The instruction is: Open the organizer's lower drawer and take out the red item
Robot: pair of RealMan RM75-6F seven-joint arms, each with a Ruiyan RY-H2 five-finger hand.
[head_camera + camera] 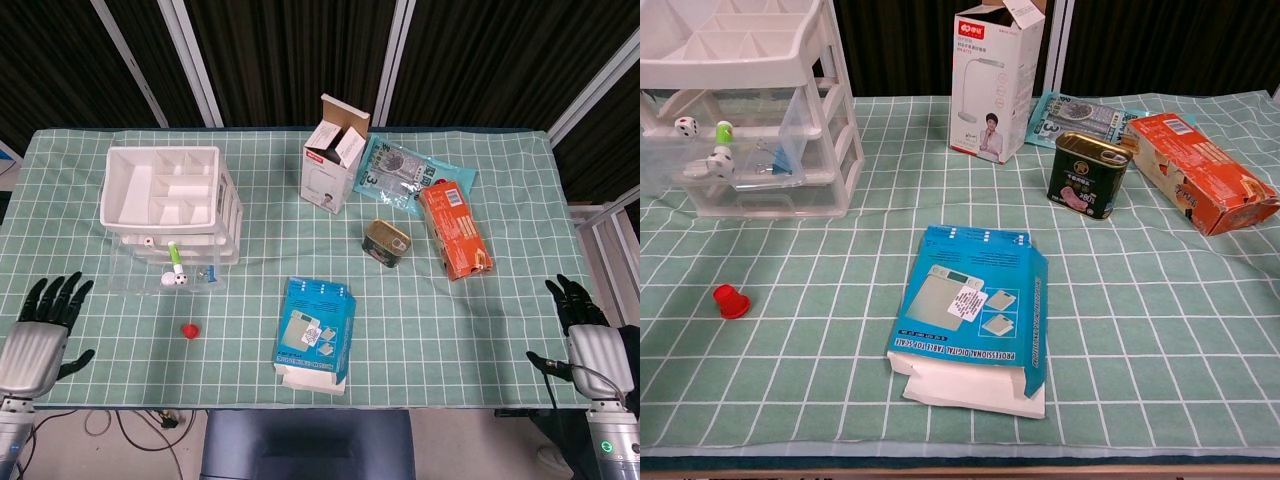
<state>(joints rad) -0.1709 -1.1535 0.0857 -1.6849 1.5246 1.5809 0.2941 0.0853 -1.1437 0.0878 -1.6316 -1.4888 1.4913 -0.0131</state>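
Red, small and cap-shaped, the item (189,330) lies on the green checked tabletop (480,330) before the white plastic organizer's pulled-out clear lower drawer (160,275); both the left hand (40,335) and right hand (585,335) are spread, holding nothing.

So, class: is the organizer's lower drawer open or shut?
Open: the lower drawer juts out in front of the organizer, its contents exposed from above.

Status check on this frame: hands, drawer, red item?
Both hands open: left hand, right hand. Lower drawer pulled out. Red item lies on the table, unobstructed.
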